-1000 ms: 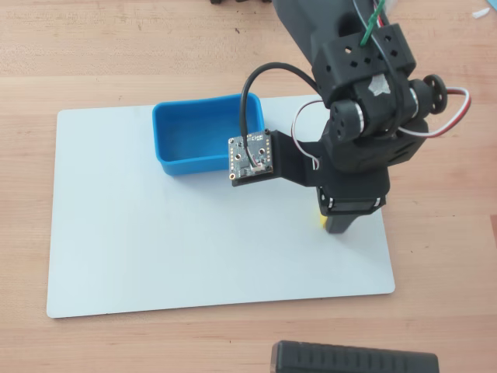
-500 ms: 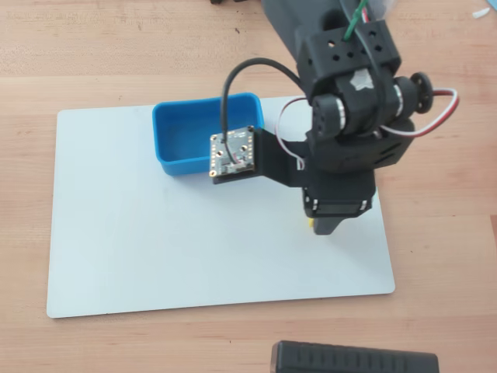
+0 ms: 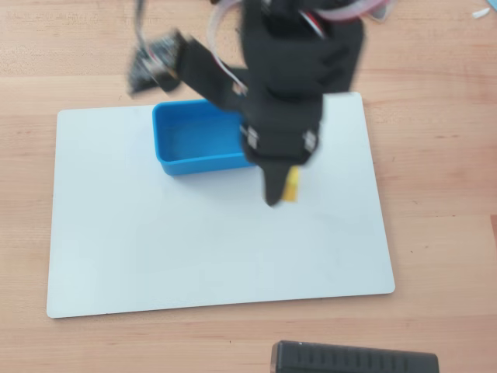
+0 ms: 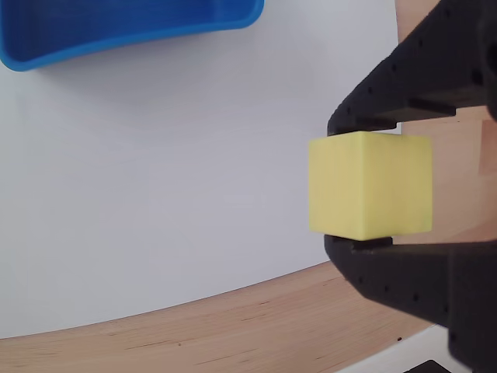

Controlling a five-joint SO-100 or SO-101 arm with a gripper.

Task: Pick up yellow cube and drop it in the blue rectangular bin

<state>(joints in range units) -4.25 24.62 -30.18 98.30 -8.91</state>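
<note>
One yellow cube (image 4: 370,185) between pincer (image 4: 371,186) fingers.

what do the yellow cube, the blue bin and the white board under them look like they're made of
The yellow cube, held in the claw, looks like matte plastic or possibly foam: plain, dull faces with no glare. The blue bin looks like moulded plastic, with thin walls, rounded corners and a slight sheen. The white board is smooth and flat with rounded corners; plastic or coated board, hard to say.
</note>
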